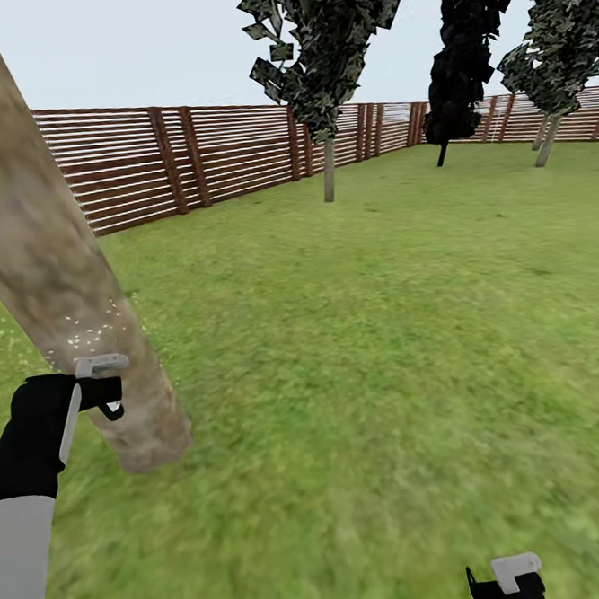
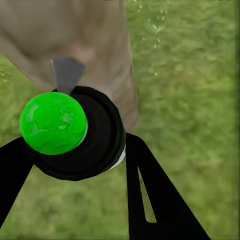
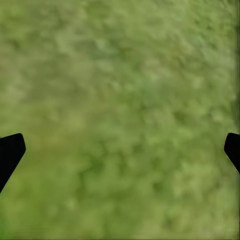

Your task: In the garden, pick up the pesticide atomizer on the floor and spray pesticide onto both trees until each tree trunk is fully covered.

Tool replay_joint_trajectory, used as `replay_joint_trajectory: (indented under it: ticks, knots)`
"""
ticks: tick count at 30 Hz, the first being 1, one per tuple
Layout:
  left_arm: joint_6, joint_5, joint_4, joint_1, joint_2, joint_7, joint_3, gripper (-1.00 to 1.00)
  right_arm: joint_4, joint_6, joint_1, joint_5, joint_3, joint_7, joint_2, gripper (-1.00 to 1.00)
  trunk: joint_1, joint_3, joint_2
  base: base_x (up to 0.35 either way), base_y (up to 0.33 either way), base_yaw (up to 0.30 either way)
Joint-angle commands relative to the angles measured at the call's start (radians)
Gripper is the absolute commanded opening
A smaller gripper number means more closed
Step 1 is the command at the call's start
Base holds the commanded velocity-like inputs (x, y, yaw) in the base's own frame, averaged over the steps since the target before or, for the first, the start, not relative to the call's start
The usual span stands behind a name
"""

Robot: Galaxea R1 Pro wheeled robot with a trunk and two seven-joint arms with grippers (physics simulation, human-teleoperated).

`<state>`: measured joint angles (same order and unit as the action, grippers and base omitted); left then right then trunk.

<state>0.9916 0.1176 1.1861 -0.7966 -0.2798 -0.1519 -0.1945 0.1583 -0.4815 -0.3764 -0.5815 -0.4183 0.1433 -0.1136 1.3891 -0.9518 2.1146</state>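
Observation:
In the left wrist view my left gripper point(image 2: 75, 167) is shut on the pesticide atomizer point(image 2: 85, 145), a black round body with a bright green ball on it and a grey nozzle facing a tree trunk point(image 2: 90, 40). In the head view the left gripper point(image 1: 104, 387) sits a little in front of this thick grey-tan trunk point(image 1: 55, 283), low down. Fine white pesticide specks point(image 1: 91, 334) dot the bark just above the gripper. A second tree with a pale trunk point(image 1: 328, 176) stands far off by the fence. My right gripper point(image 1: 507, 585) hangs open over grass point(image 3: 120, 100).
A brown slatted fence point(image 1: 171, 156) rings the lawn point(image 1: 383, 329). A blackish narrow tree point(image 1: 465, 52) and another pale-trunked tree point(image 1: 547, 143) stand at the far right. Open grass stretches between the near trunk and those trees.

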Motion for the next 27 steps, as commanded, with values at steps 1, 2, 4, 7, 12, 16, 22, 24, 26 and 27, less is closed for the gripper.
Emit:
replay_joint_trajectory:
  ticks: [1,2,4,7,12,16,22,24,26,27]
  knots:
    - [0.004,0.013,0.0,0.004,-0.001,-0.005,-0.001,-1.0,-0.002,-0.003,-0.001,-0.011,-0.005,0.005,0.0,1.0,0.0,-0.001,0.0,0.151,-0.256,0.051]
    - [0.003,0.013,0.0,0.021,-0.002,-0.004,-0.007,-1.0,-0.002,-0.003,-0.001,-0.011,-0.005,0.005,0.0,1.0,0.0,-0.001,0.0,0.181,-0.24,0.153]
    - [0.003,0.014,0.0,0.039,-0.003,-0.004,-0.021,-1.0,-0.002,-0.003,-0.001,-0.011,-0.005,0.004,0.001,1.0,0.0,-0.001,0.0,0.203,-0.227,0.228]
    - [0.002,0.013,0.0,0.047,-0.003,0.008,-0.028,-1.0,-0.002,-0.003,-0.001,-0.011,-0.005,0.005,0.001,1.0,0.0,-0.001,0.0,0.227,-0.209,0.269]
    - [0.002,0.014,0.001,0.048,-0.002,0.009,-0.029,-1.0,-0.002,-0.003,-0.001,-0.011,-0.005,0.005,0.0,1.0,0.0,-0.001,0.0,0.241,-0.189,0.276]
    - [0.001,0.014,0.001,0.048,-0.001,0.009,-0.028,-1.0,-0.002,-0.003,-0.001,-0.011,-0.005,0.005,0.0,1.0,0.0,-0.001,0.0,0.244,-0.178,0.277]
    - [-0.007,0.014,-0.003,0.1,-0.005,0.015,-0.032,-1.0,-0.001,-0.003,-0.001,-0.011,-0.005,0.005,0.0,1.0,0.0,-0.001,0.0,0.213,-0.197,0.105]
    - [-0.014,0.014,-0.005,0.156,-0.009,0.013,-0.062,-1.0,-0.002,-0.003,-0.001,-0.011,-0.005,0.005,0.0,1.0,0.0,-0.001,0.0,0.077,-0.076,0.002]
    - [-0.014,0.013,-0.005,0.188,-0.002,0.013,-0.064,-1.0,-0.002,-0.003,-0.001,-0.011,-0.005,0.004,0.0,1.0,0.0,-0.001,0.0,0.005,-0.005,0.0]
    - [-0.014,0.013,-0.005,0.19,-0.001,0.014,-0.064,-1.0,-0.002,-0.003,-0.001,-0.011,-0.005,0.004,0.0,1.0,0.0,-0.001,0.0,0.001,-0.001,0.0]
